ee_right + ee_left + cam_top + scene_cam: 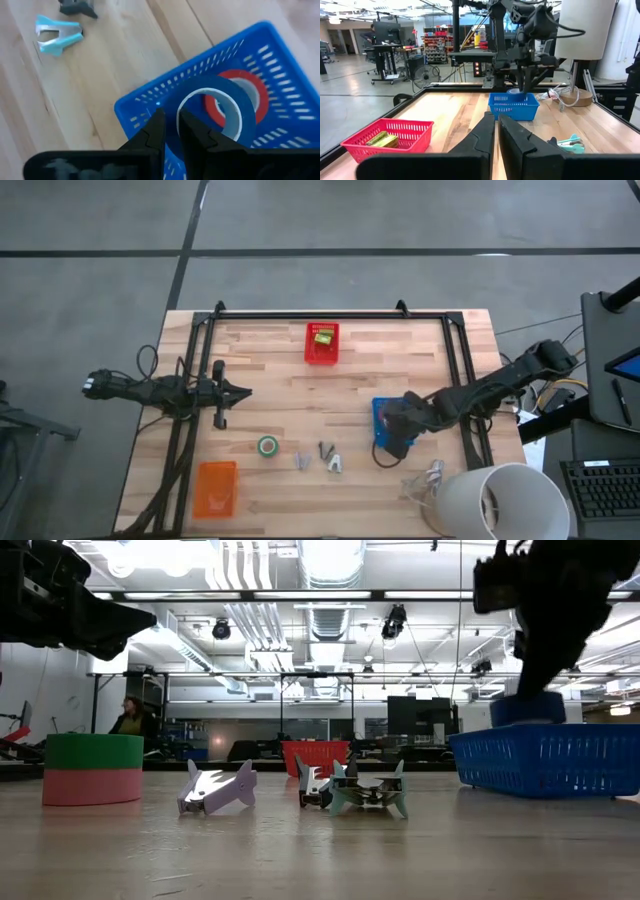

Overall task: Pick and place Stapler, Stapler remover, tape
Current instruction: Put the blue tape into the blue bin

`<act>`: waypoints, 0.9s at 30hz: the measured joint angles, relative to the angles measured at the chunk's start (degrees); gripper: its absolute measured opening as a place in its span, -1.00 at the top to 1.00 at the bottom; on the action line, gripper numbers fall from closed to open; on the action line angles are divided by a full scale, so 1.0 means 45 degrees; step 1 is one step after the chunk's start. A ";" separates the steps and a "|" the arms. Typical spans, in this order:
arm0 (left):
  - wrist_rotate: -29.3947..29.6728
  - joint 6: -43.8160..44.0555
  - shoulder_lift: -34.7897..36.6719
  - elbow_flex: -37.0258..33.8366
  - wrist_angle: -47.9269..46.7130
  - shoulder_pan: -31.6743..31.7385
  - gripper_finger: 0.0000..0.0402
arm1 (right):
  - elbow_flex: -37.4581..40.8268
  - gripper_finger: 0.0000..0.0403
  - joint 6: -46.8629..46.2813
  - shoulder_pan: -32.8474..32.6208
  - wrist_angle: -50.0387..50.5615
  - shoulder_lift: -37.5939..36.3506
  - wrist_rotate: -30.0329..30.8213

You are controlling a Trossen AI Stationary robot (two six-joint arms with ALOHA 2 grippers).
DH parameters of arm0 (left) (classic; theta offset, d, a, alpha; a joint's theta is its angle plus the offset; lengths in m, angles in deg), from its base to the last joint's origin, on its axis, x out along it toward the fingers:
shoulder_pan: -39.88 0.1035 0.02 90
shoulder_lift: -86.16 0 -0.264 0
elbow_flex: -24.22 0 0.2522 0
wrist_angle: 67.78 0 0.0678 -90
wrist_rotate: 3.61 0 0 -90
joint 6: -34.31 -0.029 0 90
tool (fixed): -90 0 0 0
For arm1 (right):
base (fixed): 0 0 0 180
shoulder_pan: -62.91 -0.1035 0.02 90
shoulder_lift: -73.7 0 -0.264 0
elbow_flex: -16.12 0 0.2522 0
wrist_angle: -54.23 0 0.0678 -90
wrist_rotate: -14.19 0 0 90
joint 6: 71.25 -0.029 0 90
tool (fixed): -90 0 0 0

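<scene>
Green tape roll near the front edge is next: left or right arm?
Left, probably. The left gripper is free and shut, just behind the green tape roll on its side of the table. The right gripper is over the blue basket, holding a blue tape roll.

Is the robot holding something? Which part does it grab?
Yes. The right tool pinches the blue tape roll by its rim, over the blue basket.

Red tape roll (239,95) — half hidden behind the blue roll (220,112).
</scene>
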 joint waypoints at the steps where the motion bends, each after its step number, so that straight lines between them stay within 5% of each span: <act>1: -0.0002 0.0000 0.0000 -0.0002 -0.0003 -0.0001 0.87 | 0.0180 0.83 -0.0100 0.0009 -0.0199 -0.0024 -0.0166; 27: 0.0001 0.0000 0.0000 -0.0004 0.0004 0.0004 0.87 | 0.0826 0.82 -0.0221 0.0005 -0.1611 0.1189 -0.1061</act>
